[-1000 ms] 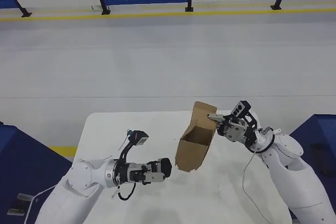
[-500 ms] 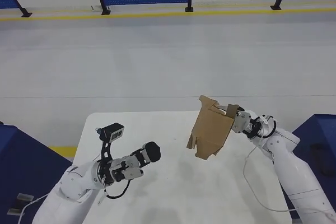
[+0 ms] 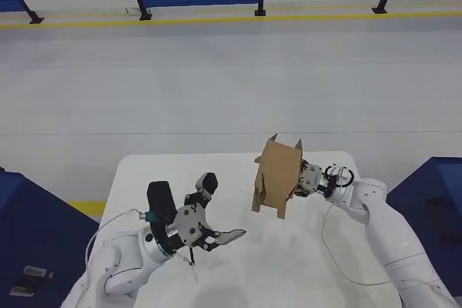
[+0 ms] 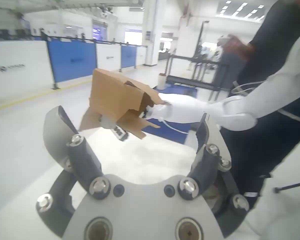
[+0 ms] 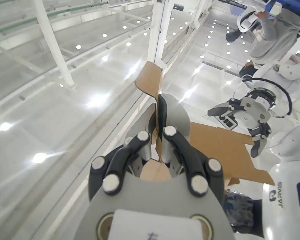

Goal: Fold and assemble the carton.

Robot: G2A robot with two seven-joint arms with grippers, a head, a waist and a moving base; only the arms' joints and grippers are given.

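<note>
The brown carton (image 3: 277, 179) hangs above the far right part of the white table (image 3: 138, 185), partly folded, with loose flaps sticking out above and below. My right gripper (image 3: 302, 182) is shut on one of its walls from the right side. In the right wrist view the fingers (image 5: 165, 111) clamp a cardboard edge (image 5: 150, 78), and a wide panel (image 5: 222, 148) spreads beyond them. My left gripper (image 3: 219, 212) is open over the table's middle, apart from the carton and pointed at it. The left wrist view shows its fingers (image 4: 62, 121) spread wide, with the carton (image 4: 112, 98) ahead.
Blue barriers stand on the floor at the table's left (image 3: 15, 223) and right (image 3: 446, 185). The white right arm (image 4: 190, 108) runs in behind the carton. The near half of the table is bare white surface.
The right gripper has turned the carton and carried it slightly left, its closed side now facing up. The left gripper has swung round toward the carton, fingers now spread.
</note>
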